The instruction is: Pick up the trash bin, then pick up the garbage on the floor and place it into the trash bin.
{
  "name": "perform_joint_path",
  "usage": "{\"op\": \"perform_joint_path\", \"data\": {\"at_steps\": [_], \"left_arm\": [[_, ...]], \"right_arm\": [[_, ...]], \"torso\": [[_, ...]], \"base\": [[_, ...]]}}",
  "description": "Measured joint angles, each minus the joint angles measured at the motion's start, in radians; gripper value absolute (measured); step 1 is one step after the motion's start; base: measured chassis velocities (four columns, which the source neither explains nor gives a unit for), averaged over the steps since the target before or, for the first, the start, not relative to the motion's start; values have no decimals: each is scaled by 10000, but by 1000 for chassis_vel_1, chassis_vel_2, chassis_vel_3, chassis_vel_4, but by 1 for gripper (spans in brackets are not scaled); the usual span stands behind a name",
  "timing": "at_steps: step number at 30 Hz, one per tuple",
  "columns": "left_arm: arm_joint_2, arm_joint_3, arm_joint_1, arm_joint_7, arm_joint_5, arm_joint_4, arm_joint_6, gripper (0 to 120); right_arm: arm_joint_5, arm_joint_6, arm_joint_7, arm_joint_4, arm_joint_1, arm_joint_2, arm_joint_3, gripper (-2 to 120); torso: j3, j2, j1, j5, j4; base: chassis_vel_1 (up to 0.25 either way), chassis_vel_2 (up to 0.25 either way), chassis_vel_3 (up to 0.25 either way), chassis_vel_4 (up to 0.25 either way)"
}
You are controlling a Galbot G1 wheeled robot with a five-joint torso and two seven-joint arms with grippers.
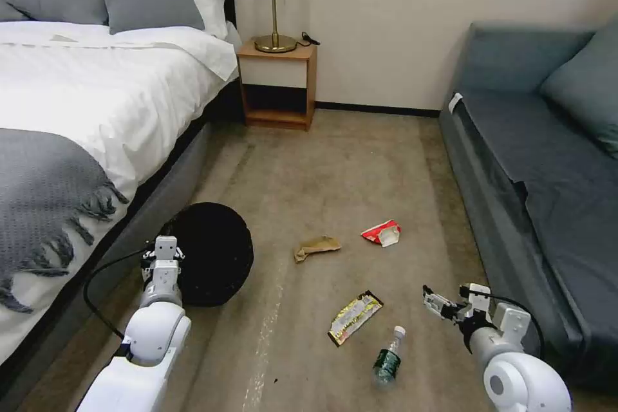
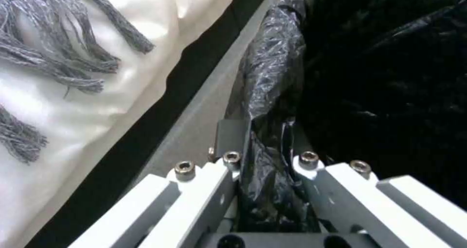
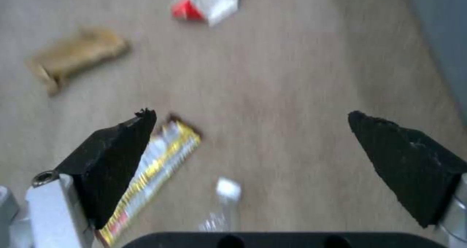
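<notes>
- Four bits of garbage lie on the floor [image 1: 360, 167] in front of you, between the bed [image 1: 96, 96] and the sofa [image 1: 547, 174].
- Your left gripper [image 2: 265, 146] is at the trash bin [image 1: 215, 251], on the side next to the bed. Its fingers [image 2: 228, 138] are pinched on the rim, with the crinkly black bag [image 2: 277, 76] caught between them.
- You can see the bin close beside the bed frame, its black bag mouth facing up at your head camera. You cannot tell if it is off the floor.
- Your right gripper [image 1: 439, 303] hangs low over the carpet near the sofa. Its fingers [image 3: 116, 157] are spread wide and hold nothing.
- Look just beside that gripper: the bottle [image 1: 389, 357] with the white cap lies nearest you, and the yellow wrapper [image 1: 355, 317] lies just past it.
- Farther out you see the brown paper [image 1: 315, 247] in the middle of the floor and the red and white packet [image 1: 382, 232] a little toward the sofa.
- All four bits lie apart from each other and well apart from the bin.
</notes>
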Motion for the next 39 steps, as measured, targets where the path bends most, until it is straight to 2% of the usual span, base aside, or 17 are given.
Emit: {"op": "perform_joint_path", "data": {"at_steps": [8,21,24,27,39], "left_arm": [[-6,-52,181,3,103,-136,18,4],[-167,-190,630,14,319,-407,13,4],[-177,-195,650,14,327,-420,12,4],[-222,-223,803,17,399,-488,-24,4],[-304,-213,939,29,544,-463,-243,4]], "right_arm": [[-328,-199,243,-1683,881,-515,-1035,100],[-938,-190,233,-3672,1598,-623,-2064,100],[-957,-188,231,-3744,1626,-624,-2087,100],[-1308,-177,202,-4478,1881,-593,-2283,100],[-1695,-165,110,-4445,1787,-364,-2492,100]], "torso": [[0,0,0,1,1],[0,0,0,-1,1],[0,0,0,-1,0],[0,0,0,0,1],[0,-1,0,-1,0]], "base": [[0,0,0,0],[0,0,0,0],[0,0,0,0],[0,0,0,0],[0,0,0,0]]}}
